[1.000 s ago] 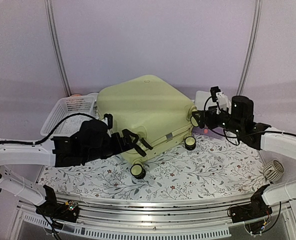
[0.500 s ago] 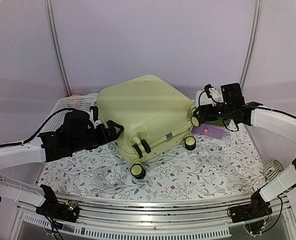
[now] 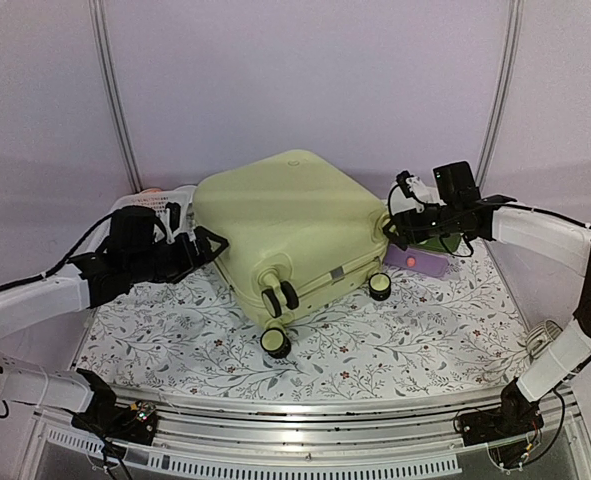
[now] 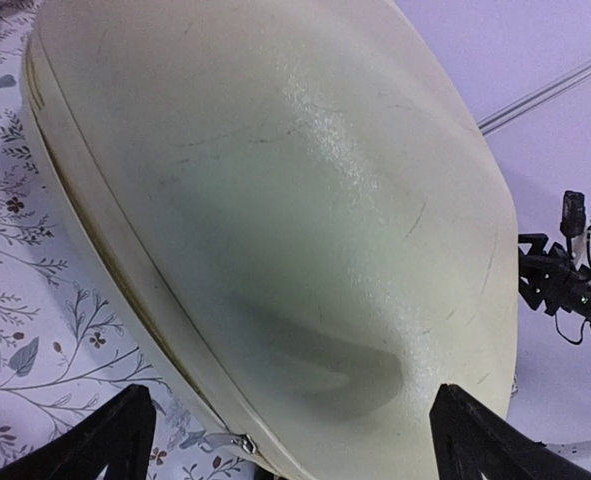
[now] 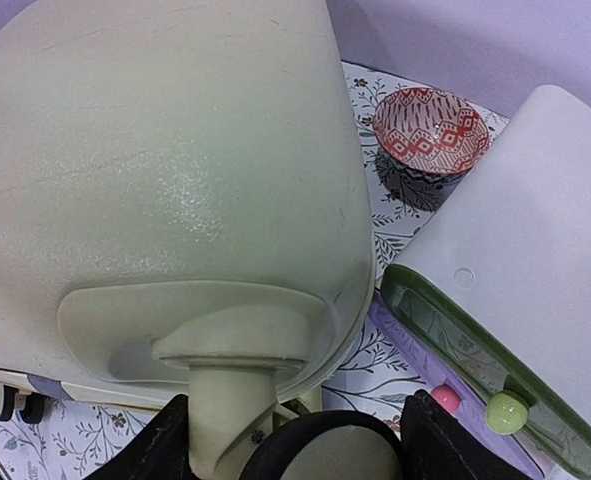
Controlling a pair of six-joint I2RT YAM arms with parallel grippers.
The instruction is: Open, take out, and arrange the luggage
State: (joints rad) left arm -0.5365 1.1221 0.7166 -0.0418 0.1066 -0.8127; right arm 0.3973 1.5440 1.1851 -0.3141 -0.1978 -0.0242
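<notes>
Opening is just starting: left gripper (image 3: 203, 248), jaws wide, is facing shut luggage (image 3: 285, 215) by its zipper pull (image 4: 238, 440); right gripper (image 5: 297, 450) is straddling a wheel (image 5: 325, 432), grip uncertain; next likely needs that pull pinched.

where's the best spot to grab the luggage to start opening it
Likely the small metal tab on the seam of the luggage, coming from its left side with the left gripper: the shell is smooth, rounded and too wide for the jaws.
</notes>
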